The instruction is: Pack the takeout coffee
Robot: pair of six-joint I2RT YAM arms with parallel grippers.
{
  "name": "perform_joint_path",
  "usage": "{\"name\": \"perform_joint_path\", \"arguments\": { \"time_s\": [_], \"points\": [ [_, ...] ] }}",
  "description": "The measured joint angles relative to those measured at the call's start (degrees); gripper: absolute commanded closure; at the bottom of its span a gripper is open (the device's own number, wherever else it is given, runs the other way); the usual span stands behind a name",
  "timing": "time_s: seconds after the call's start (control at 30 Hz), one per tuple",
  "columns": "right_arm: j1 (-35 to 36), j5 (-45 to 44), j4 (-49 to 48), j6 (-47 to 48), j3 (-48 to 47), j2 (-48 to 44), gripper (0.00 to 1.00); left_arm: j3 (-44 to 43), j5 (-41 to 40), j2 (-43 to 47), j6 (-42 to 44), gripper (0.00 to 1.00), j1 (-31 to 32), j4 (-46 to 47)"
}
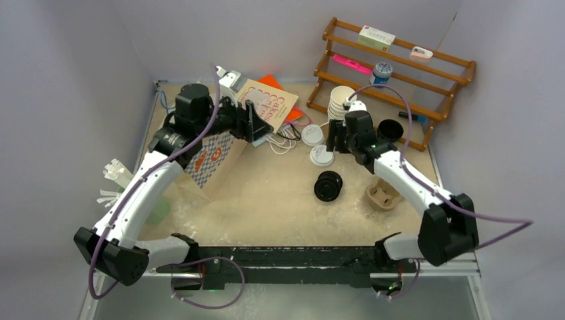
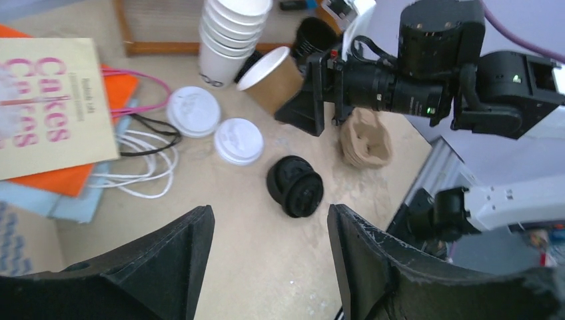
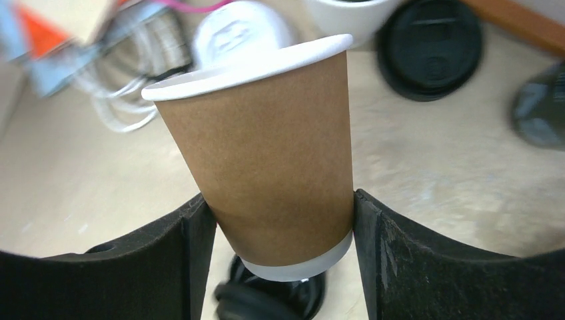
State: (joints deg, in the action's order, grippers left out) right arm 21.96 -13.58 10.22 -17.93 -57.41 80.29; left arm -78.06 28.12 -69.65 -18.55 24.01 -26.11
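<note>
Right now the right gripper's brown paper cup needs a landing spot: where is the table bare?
Bare: the near-centre tabletop between the checker-patterned paper bag and the stacked black lids. Crowded: far side, among round white plastic lids, white cables and stacked white paper cups.

Robot manipulation lab cell, tan table [image 1: 266,200] boxed in by plain grey walls [image 1: 73,73] on three sides, left arm [image 1: 143,187] and right arm [image 1: 406,180] bolted side by side at its near edge, staged props toward its far edge, wooden rack [image 1: 400,67], stack of white cups [image 1: 341,101], cake book [image 1: 266,103].
</note>
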Motion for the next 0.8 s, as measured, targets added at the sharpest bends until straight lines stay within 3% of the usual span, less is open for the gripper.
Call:
{"name": "perform_joint_path", "arguments": {
  "time_s": [0.27,0.43,0.8],
  "points": [
    [0.96,28.00,-1.11,0.98,5.64,-10.62,0.39,3.87,10.21,-4.28,0.09,0.41,1.68,10.84],
    [2.10,42.58,-4.33,1.36,6.73,-13.35,0.39,3.80,13.84,-8.72,0.83,0.50,3.26,12.26],
    [4.59,55.93,-7.63,1.53,6.73,-11.54,0.40,2.25,18.73,-12.39,6.36,0.59,7.41,6.71]
  ]
}}
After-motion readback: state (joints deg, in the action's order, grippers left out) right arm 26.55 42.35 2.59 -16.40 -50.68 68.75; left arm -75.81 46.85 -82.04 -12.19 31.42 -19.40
